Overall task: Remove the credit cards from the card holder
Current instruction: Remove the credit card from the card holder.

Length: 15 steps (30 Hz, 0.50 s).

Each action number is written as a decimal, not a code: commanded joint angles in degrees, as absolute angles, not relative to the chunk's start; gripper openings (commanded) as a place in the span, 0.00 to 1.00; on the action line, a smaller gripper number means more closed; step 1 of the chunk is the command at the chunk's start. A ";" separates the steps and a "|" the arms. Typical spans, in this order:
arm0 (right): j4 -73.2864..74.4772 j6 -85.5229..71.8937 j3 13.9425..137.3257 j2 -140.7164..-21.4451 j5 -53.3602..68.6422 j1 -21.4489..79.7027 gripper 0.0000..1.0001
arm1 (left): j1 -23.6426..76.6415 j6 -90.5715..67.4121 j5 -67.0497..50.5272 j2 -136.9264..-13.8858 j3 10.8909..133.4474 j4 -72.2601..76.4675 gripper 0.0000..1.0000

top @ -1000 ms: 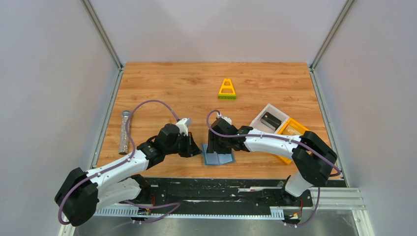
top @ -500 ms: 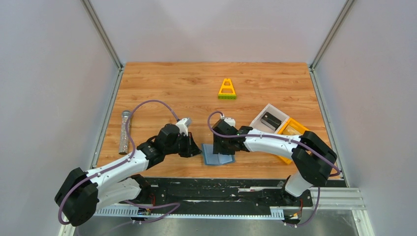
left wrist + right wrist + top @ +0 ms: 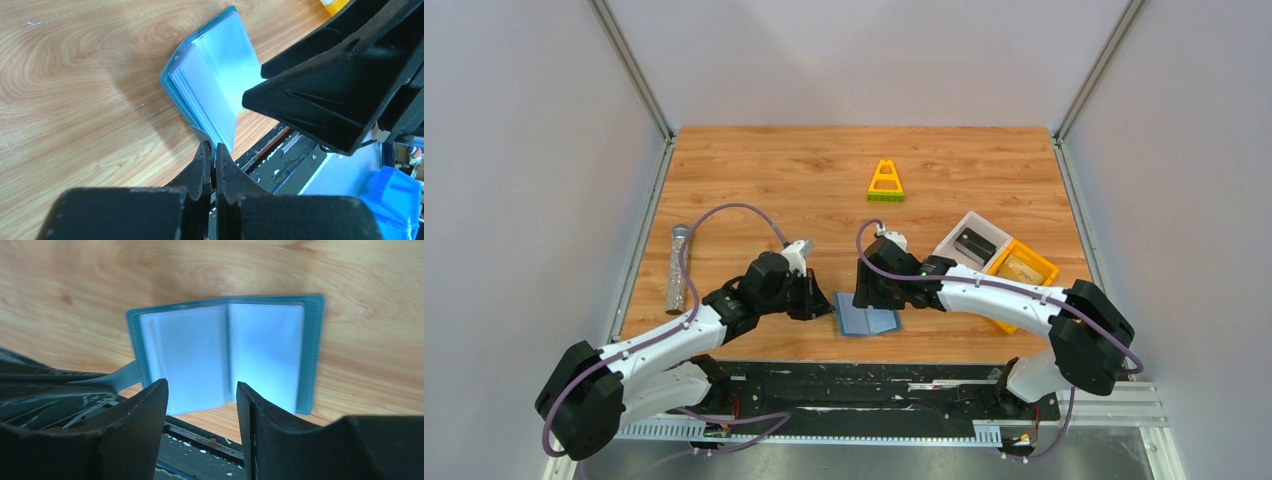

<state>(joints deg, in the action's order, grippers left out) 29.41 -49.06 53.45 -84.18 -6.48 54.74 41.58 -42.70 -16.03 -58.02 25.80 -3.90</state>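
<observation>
your left gripper (image 3: 211,150) has its fingers pressed together, pinching the small tab (image 3: 122,377) on the edge of the blue wallet (image 3: 265,350). that side of the wallet is tilted up off the wooden table (image 3: 774,180), as the left wrist view shows. your right gripper (image 3: 201,385) hangs just above the open wallet with its fingers apart and nothing between them. the wallet lies spread open near the table's front edge, between your two grippers, with its pale clear sleeves facing up. the sleeves are too blurred for you to make out a card in them. off to your right sit a white bin (image 3: 984,226) and a yellow bin (image 3: 1036,262), touching side by side. a small dark flat piece (image 3: 974,243) lies in the white one, and you cannot tell whether it is a card.
</observation>
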 commanded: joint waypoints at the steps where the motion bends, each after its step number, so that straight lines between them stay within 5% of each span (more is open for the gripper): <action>1: 21.98 -46.89 53.10 -83.51 -1.19 55.11 0.55 | 41.70 -42.43 -16.76 -57.04 25.68 -1.67 0.00; 15: 19.50 -46.57 53.57 -89.27 2.96 55.24 0.56 | 41.75 -42.62 -16.98 -56.34 25.43 -1.42 0.00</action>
